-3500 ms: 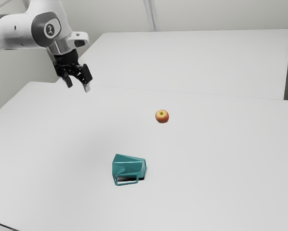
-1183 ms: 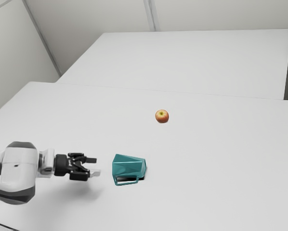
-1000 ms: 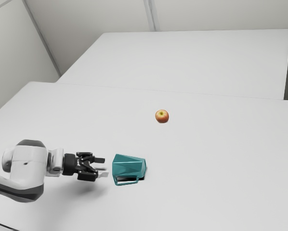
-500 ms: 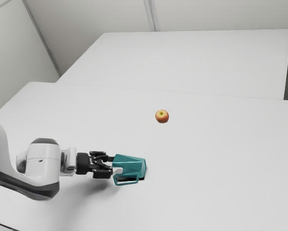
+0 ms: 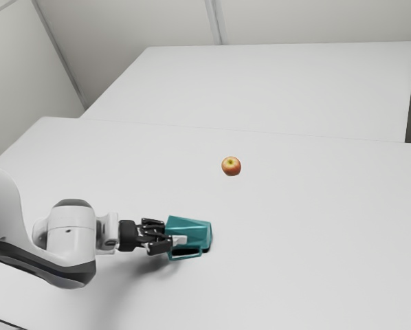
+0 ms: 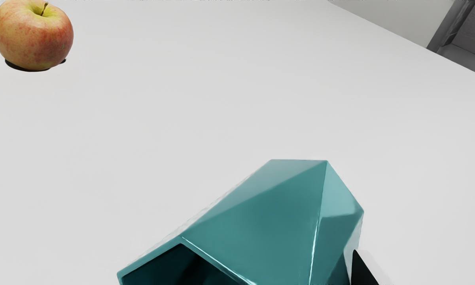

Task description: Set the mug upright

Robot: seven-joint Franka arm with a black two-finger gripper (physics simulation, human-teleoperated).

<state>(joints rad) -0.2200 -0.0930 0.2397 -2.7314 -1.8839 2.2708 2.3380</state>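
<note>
Brt lt, soft shdw on tbl (image 5: 295,227), mug (image 6: 261,221) glints.

Teal mug (image 5: 192,229) lying sideways, end effector (image 5: 173,235) touching, apple (image 5: 231,166)

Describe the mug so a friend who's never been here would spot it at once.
On the white table, follow the arm to its black gripper. Right there lies the mug, tipped on its side, its open end towards the gripper. It is teal, with flat, angled faces and a handle, unlike the round red-and-yellow apple.
</note>
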